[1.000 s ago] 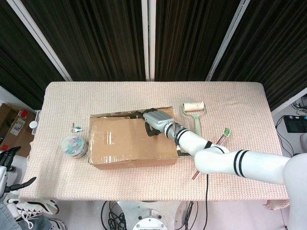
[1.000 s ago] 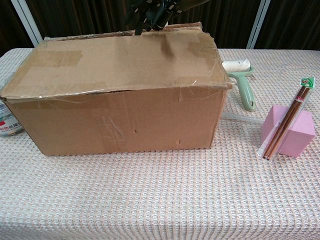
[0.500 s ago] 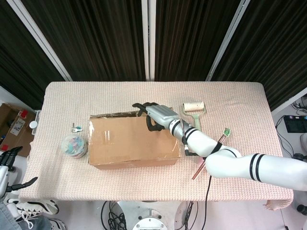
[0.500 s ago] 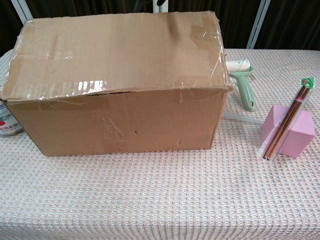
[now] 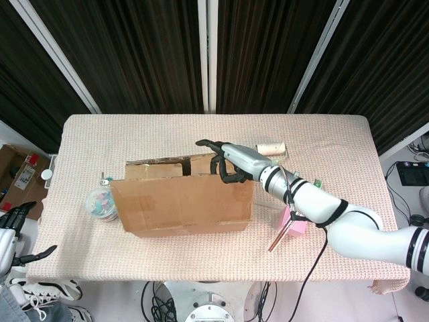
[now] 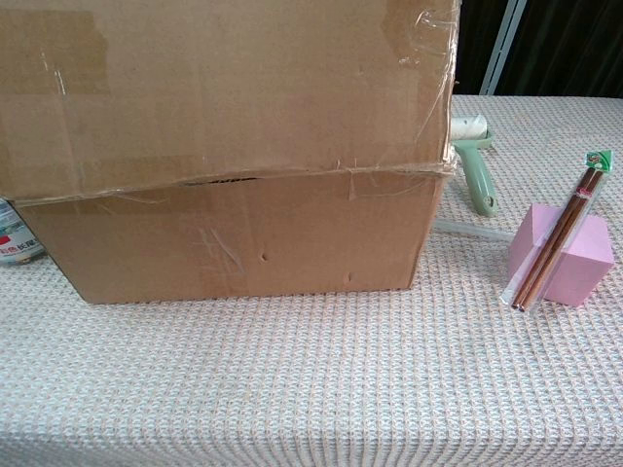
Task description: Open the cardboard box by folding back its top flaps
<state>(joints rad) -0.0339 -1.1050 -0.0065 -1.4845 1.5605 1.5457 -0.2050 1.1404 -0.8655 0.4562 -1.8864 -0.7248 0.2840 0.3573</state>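
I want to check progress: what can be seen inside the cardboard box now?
Inside the cardboard box, only the inner flaps, still closed, are seen; the contents are covered. The right hand holds up the front flap.

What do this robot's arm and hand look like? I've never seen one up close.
The right arm is glossy white and rounded, with black bands at its joints and a thin black cable alongside. Its right hand has a silver-grey back and black fingers. The left hand, at the frame's edge, looks dark too.

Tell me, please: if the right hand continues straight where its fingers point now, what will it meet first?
Probably nothing soon. The right hand grips the raised flap of the cardboard box, fingers pointing left over the opening; the inner flaps lie lower, though depth is unclear.
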